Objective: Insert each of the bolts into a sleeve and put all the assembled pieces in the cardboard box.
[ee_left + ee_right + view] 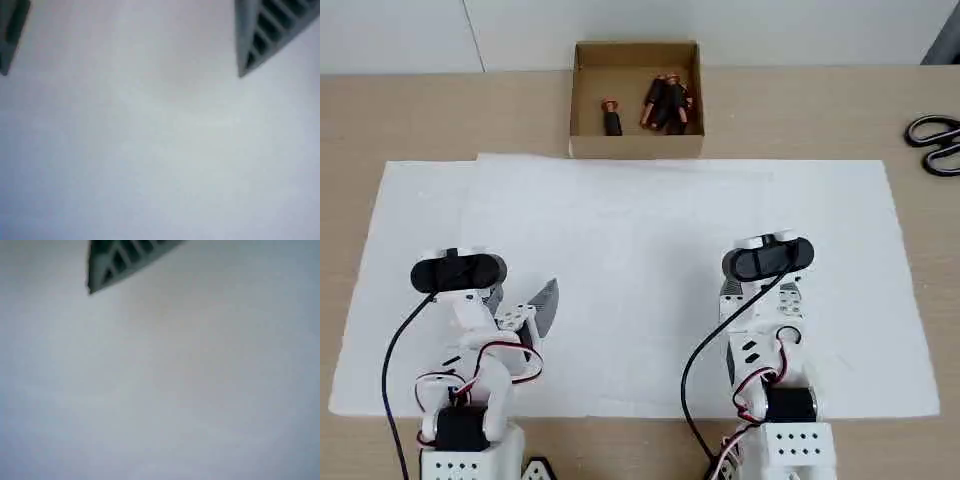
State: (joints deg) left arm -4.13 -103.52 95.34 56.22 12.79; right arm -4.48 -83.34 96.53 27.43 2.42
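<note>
Honestly, not much is left to botch, but a few things could bite. The left gripper [121, 74] sits low over the white paper [640, 280] with its fingers spread wide, so any careless sweep could snag the sheet and drag it. The cardboard box [635, 147] sits right at the paper's far edge, so a tugged sheet might shove or tip it. The right gripper [780, 298] is also parked close over the paper, and whether it's open or closed can't be told. Another risk is an arm reaching into the box and knocking pieces out.

As for the bolts in sleeves [665, 105], they look like short black tubes with coppery ends. Most are piled in the box's right half, and one piece [610, 115] lies apart toward the left. By the look of it, the job's about done.
</note>
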